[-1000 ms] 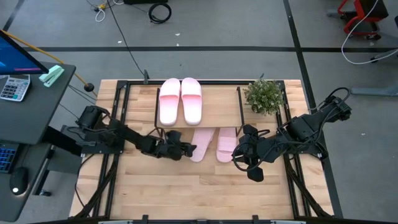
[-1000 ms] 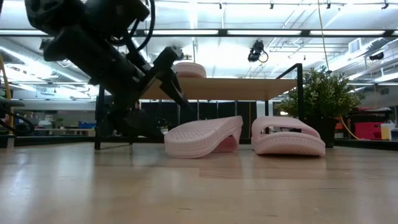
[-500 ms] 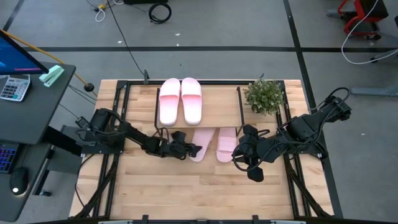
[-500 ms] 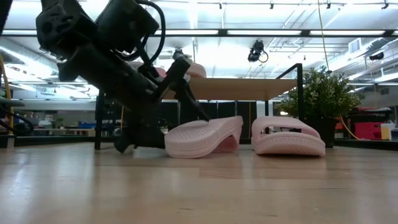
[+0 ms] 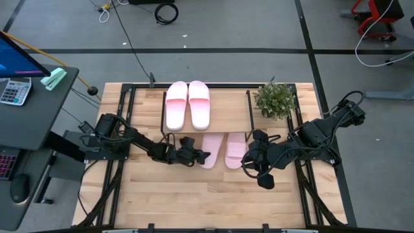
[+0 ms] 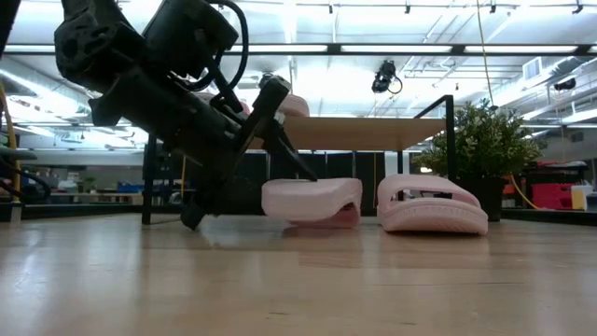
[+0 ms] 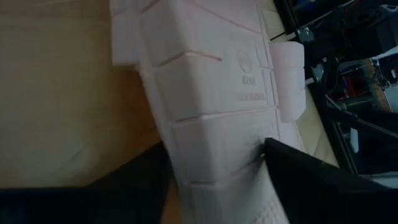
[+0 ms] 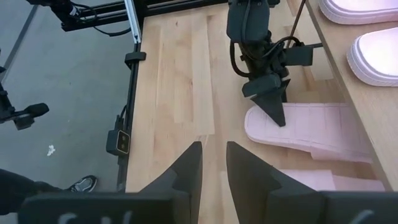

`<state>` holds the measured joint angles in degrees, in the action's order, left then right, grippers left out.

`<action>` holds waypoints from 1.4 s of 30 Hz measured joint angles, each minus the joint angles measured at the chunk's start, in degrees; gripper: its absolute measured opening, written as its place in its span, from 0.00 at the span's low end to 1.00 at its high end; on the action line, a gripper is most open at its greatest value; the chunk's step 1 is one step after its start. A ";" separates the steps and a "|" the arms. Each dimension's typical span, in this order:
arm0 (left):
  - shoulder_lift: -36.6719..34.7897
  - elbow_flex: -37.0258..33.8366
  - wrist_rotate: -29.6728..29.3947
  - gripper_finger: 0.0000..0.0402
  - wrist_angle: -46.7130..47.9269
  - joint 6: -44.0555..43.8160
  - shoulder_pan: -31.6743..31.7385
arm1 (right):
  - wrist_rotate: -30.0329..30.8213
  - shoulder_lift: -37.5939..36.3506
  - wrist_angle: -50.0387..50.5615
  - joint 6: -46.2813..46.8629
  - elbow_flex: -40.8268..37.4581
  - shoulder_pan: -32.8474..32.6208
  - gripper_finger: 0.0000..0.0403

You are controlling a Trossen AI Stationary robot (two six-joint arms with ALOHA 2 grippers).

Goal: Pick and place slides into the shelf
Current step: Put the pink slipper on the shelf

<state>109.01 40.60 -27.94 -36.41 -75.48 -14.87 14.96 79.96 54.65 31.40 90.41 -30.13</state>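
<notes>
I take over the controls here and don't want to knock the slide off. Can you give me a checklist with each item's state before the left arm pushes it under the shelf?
1. Left gripper straddles the upside-down slide, a finger on each side: ok.
2. Firm grip on that slide: cannot tell.
3. Slide points toward the gap under the shelf: ok.
4. Neighbouring slide lies clear to one side under the shelf: ok.
5. Two slides on the shelf top lie away from the left arm: ok.
6. Right gripper waits by the shelf's right leg, clear of the neighbouring slide: ok.
</notes>
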 joint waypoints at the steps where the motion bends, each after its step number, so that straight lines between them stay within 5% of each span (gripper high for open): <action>1: 0.00 0.00 0.05 0.57 -0.02 0.26 -0.14 | 0.09 0.00 0.00 -0.02 0.00 0.00 0.20; 9: 0.13 0.07 0.64 0.22 -0.78 -2.06 -1.81 | 1.46 0.00 0.02 -0.03 0.00 0.02 0.20; 24: 0.24 -0.15 1.05 0.24 -6.26 -6.66 -12.12 | 1.46 0.00 0.02 0.59 0.00 0.02 0.20; 32: 0.46 0.02 -11.47 0.20 -8.46 -6.74 -19.55 | 1.48 0.00 3.03 1.75 0.00 0.02 0.20; 42: 0.37 7.34 -15.18 0.20 -8.80 4.41 -23.39 | 1.46 0.01 4.68 4.67 0.00 0.02 0.20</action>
<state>109.39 47.94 -43.13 -45.21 -71.07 -38.26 16.43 79.97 59.33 36.07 90.41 -30.11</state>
